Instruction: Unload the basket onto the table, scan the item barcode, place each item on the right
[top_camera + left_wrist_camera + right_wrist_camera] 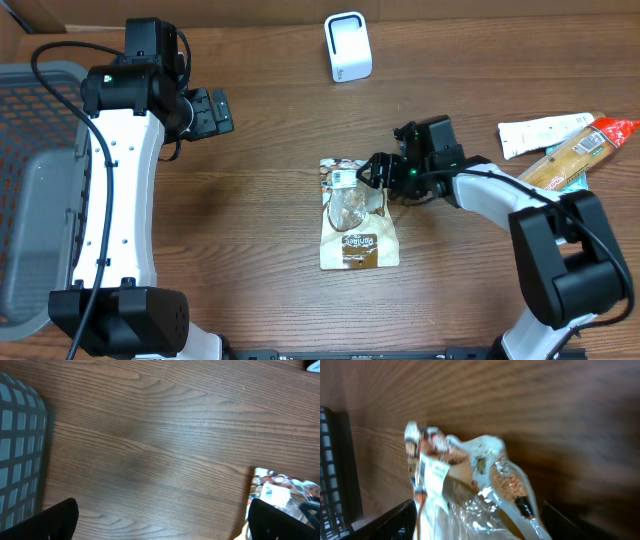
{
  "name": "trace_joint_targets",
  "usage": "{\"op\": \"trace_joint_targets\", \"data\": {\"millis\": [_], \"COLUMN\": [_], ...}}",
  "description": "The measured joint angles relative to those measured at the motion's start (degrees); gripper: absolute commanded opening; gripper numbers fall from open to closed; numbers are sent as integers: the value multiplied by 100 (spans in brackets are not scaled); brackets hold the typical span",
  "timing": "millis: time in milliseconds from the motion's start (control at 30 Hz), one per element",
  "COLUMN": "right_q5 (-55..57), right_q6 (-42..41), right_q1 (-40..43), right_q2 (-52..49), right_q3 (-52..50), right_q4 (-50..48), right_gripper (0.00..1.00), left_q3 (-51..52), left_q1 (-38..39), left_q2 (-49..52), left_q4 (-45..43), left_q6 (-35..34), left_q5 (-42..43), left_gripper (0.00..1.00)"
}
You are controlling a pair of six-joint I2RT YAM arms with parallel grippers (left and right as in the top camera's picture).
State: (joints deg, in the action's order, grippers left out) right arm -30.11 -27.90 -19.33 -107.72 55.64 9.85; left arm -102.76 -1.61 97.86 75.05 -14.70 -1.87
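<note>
To scan well, the right jaws should pinch the pouch clear of its white label, then turn that label squarely toward the white scanner. The pouch lies flat mid-desk: brown, crinkled, with a clear window. The right jaws stand wide apart astride its top edge, gripping nothing. The left jaws hang fully open near the basket, empty.
</note>
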Motion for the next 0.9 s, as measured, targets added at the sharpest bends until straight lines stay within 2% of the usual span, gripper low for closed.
{"op": "trace_joint_targets", "data": {"millis": [200, 500, 700, 900], "right_q5": [94, -693, -1147, -1119], "right_q6": [-522, -560, -468, -442], "right_q1": [-157, -155, -214, -348], "right_q2": [-219, -267, -267, -304], "right_q3": [136, 175, 195, 129], "right_q4": [-188, 326, 870, 435], "right_gripper": [66, 73, 68, 66], "left_q3": [0, 0, 0, 0], "left_q1": [0, 0, 0, 0], "left_q2": [0, -2, -2, 0], "left_q4": [0, 0, 0, 0], "left_q6": [-2, 0, 0, 0], "left_q5": [0, 0, 0, 0], "left_gripper": [99, 100, 100, 99]}}
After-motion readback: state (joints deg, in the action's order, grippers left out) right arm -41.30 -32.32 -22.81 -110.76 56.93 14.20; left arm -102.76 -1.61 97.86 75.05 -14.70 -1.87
